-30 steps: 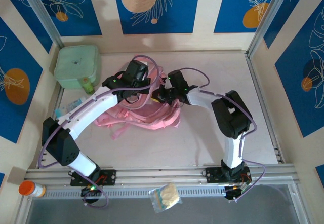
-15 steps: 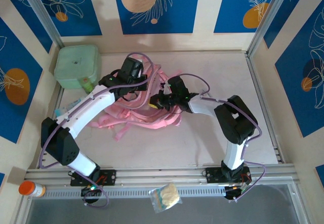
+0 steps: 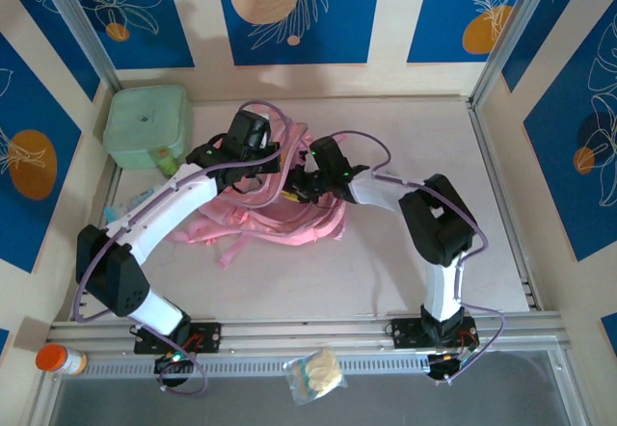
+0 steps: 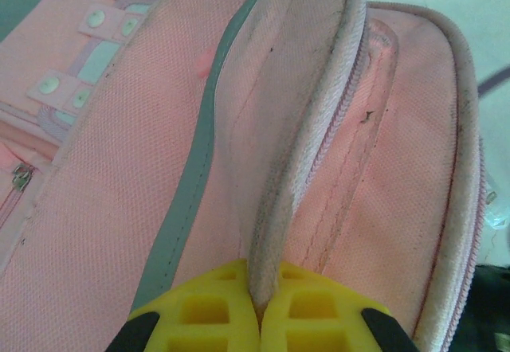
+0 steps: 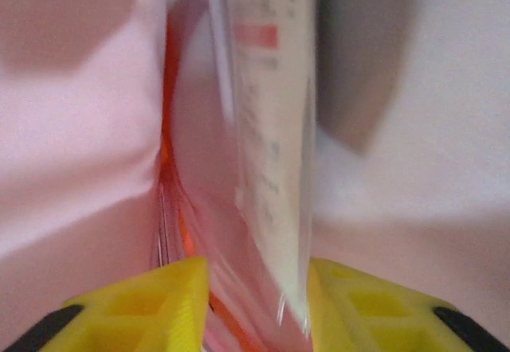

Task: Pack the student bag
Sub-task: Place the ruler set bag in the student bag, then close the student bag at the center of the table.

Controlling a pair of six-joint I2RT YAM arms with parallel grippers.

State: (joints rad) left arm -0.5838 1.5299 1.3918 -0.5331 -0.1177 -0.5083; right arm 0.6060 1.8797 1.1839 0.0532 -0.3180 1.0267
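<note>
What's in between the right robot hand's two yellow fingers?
A clear packet with a white printed label, seen in the right wrist view, with pink student bag fabric around it.

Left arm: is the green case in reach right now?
Probably not yet: the left gripper is shut on a flap of the bag. Otherwise the way to the green case, beside that arm, looks free.

The packet's (image 5: 271, 129) blurred print cannot be read.
</note>
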